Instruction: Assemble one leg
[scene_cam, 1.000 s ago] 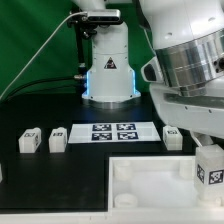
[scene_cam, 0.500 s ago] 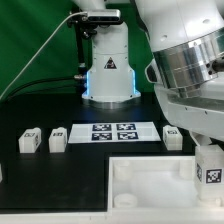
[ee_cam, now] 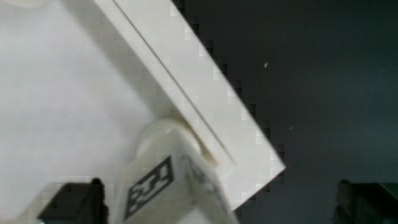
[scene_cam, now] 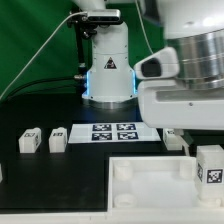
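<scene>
One leg (scene_cam: pixel 210 165), a small white block with a black-and-white tag, stands upright on the near-right corner of the white panel (scene_cam: pixel 150 185) in the exterior view. In the wrist view the same leg (ee_cam: pixel 157 182) rises from a round corner socket of the panel (ee_cam: pixel 71 90). My gripper (ee_cam: pixel 219 203) is open above it. Its dark fingertips (ee_cam: pixel 71 201) stand wide apart on either side, and the leg is nearer one of them without touching. In the exterior view only the big wrist body (scene_cam: pixel 185 100) shows above the leg.
Three more legs lie on the black table: two at the exterior view's left (scene_cam: pixel 30 140) (scene_cam: pixel 58 137) and one at its right (scene_cam: pixel 173 138). The marker board (scene_cam: pixel 112 131) lies between them. The arm's base (scene_cam: pixel 108 70) stands behind.
The wrist has turned above the leg, which now stands uncovered on the panel's corner. The loose legs and the panel have not moved.
</scene>
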